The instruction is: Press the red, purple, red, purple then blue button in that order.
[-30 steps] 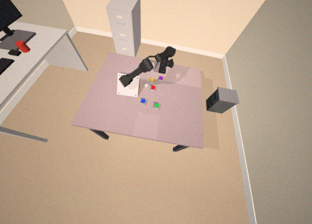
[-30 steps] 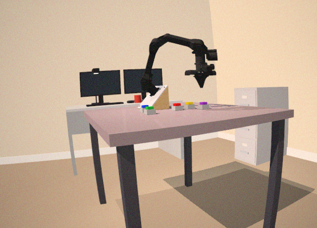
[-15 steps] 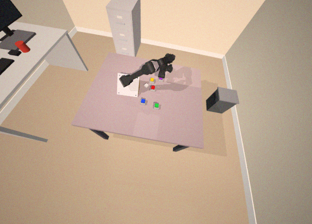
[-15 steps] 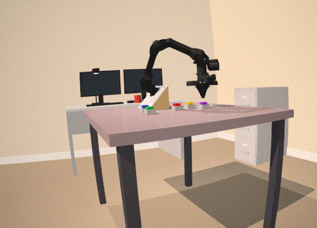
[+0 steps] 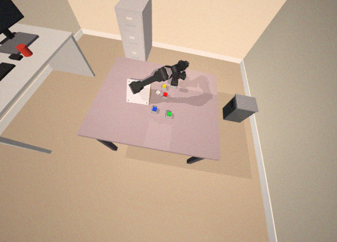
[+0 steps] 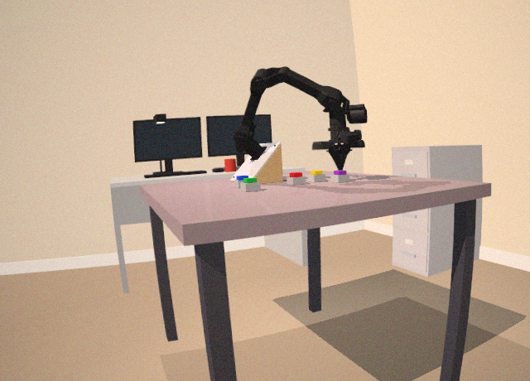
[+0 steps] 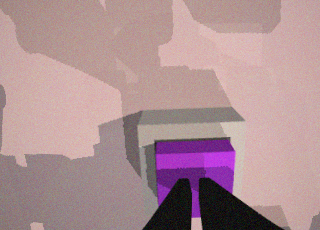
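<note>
My gripper (image 6: 339,169) (image 7: 194,188) is shut, fingers pointing down, its tips at or just above the top of the purple button (image 6: 339,172) (image 7: 195,160). Whether they touch it I cannot tell. The purple cap stands up from its grey base. In the top view the arm hides the purple button. The red button (image 5: 165,94) (image 6: 296,174) stands on its own base, cap raised. The blue button (image 5: 154,109) (image 6: 242,177) stands nearer the table's front in the top view, cap raised.
The yellow button (image 5: 164,86) (image 6: 316,171) stands between the red and purple ones in the exterior view. The green button (image 5: 169,113) (image 6: 249,180) is beside the blue one. A small white block (image 5: 158,92) lies beside the red button. The arm stands on a white sloped mount (image 5: 141,99) (image 6: 245,167).
</note>
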